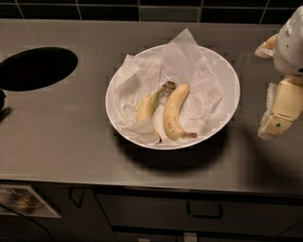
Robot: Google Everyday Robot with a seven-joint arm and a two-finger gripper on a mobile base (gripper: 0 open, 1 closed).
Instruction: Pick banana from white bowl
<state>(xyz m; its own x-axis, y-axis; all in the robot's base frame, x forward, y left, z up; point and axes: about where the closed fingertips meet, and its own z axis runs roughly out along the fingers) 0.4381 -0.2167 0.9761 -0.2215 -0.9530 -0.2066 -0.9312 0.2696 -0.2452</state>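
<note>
1. I am looking at a grey metal counter (pixel 57 142) that is running under a dark tiled wall (pixel 142 9), with drawers (pixel 203 208) sitting below its front edge.
2. The white bowl (pixel 232 80) is sitting on it just to the gripper's left, lined with crumpled paper (pixel 189 61).
3. A black round hole (pixel 38 68) is lying much farther to the gripper's left, well beyond the bowl.
4. The gripper (pixel 279 111) is hanging over the counter outside the bowl's rim, holding nothing. It is open.
5. The banana (pixel 174 113) is lying in the bowl on the paper, left of the gripper, brownish tip pointing toward the counter's front. It is looking light, soft and easily bruised, so I would be gripping gently across its plump middle.
6. A thinner greenish banana (pixel 147 106) is lying just beyond it, ends nearly touching, and may be crowding the grasp.
</note>
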